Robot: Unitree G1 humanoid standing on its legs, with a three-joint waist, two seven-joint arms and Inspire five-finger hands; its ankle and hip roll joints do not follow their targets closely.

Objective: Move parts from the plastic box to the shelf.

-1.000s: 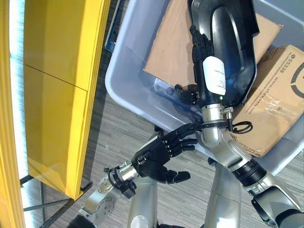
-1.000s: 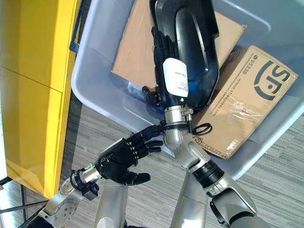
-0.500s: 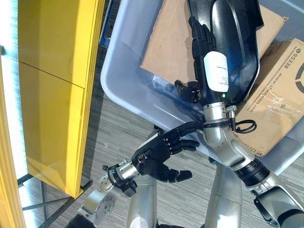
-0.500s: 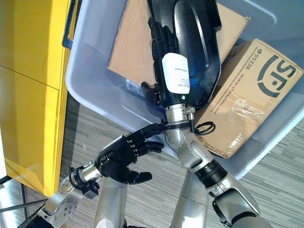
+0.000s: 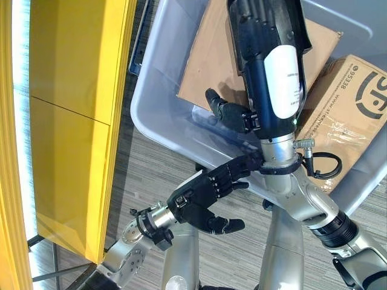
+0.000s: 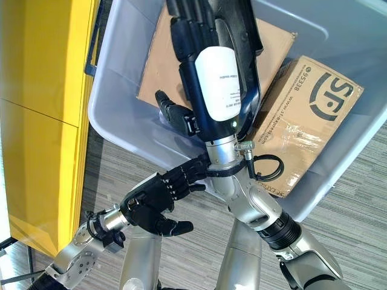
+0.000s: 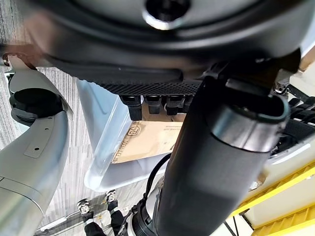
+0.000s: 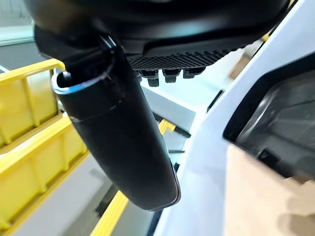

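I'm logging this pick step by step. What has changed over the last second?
The right hand has turned over the plastic box: its back now faces the camera, covering most of the black part, and its thumb stands out to the side. It has not gripped the part. The left hand stays open outside the box; the cardboard boxes lie as before.

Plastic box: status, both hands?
Right hand above plastic box, fingers over black part, thumb out. Left hand open, below box. Cardboard box beside part.
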